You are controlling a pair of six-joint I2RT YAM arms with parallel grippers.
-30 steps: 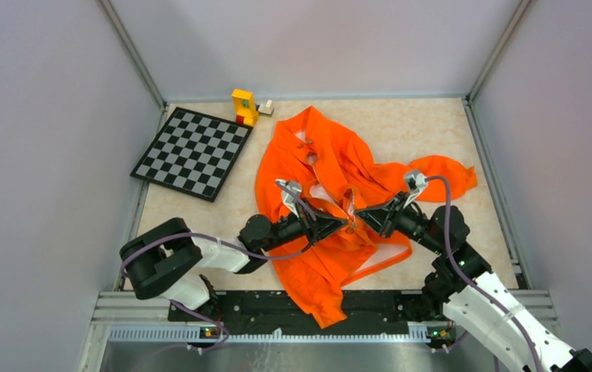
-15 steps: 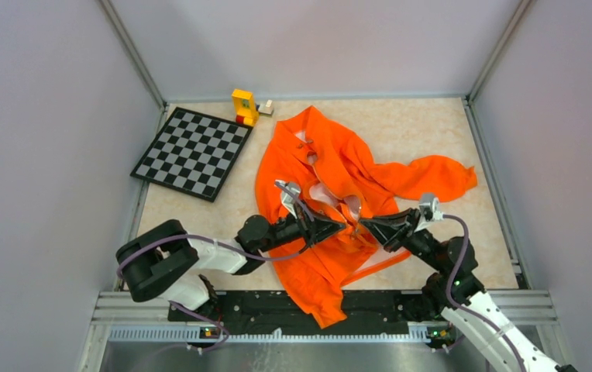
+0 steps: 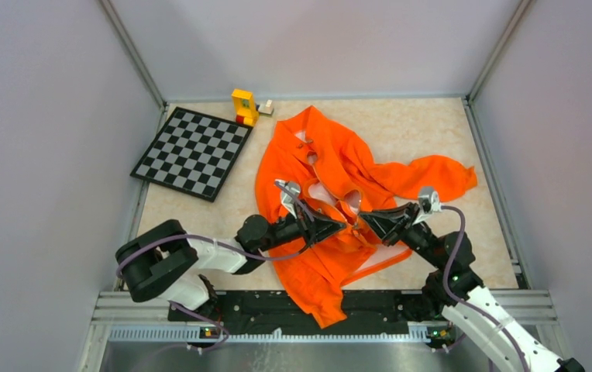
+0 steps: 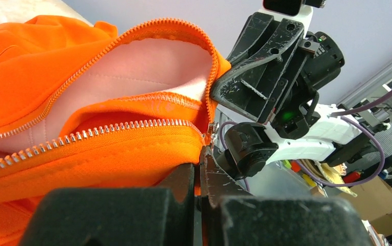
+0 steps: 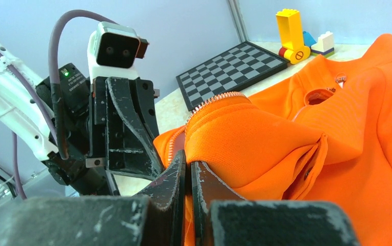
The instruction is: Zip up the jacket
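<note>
The bright orange jacket lies crumpled in the middle of the table, unzipped, with pale pink lining showing. My left gripper is shut on the jacket's front edge by the silver zipper teeth. My right gripper faces it from the right, shut on the other front edge. The two grippers are almost tip to tip and hold the fabric lifted off the table. In the left wrist view my left gripper pinches orange cloth; in the right wrist view my right gripper does the same.
A black-and-white chessboard lies at the back left. A yellow toy block with small bricks stands behind it. The jacket's sleeve stretches to the right. Grey walls enclose the table on three sides.
My right arm has turned a little, keeping its gripper with the fabric close to my left gripper. The left arm has hardly moved.
</note>
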